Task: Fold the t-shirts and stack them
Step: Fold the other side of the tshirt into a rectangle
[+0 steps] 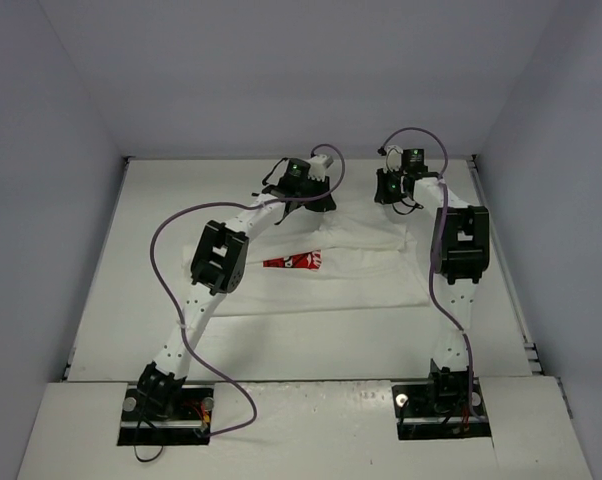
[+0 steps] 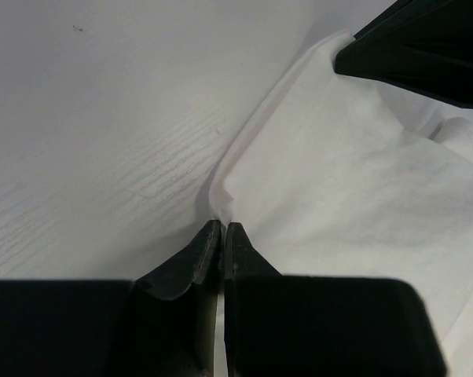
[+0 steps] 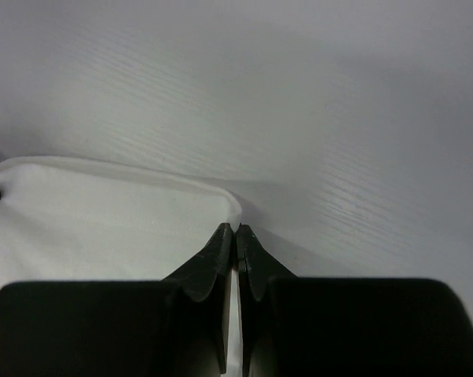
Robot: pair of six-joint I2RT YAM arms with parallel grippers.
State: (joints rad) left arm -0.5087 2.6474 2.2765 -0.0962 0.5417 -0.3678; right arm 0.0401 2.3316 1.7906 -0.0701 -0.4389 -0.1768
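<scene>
As the left jaws and right jaws each pinch the far edge of the t-shirt, we seem to be starting a fold, which next calls for lifting both corners evenly.

A white counter is spreading across the enclosure, showing a faint wood grain in the left wrist view. Pale grey walls are closing it in: a back wall, a left wall and a right wall. A separate white board is running along its near edge.
</scene>
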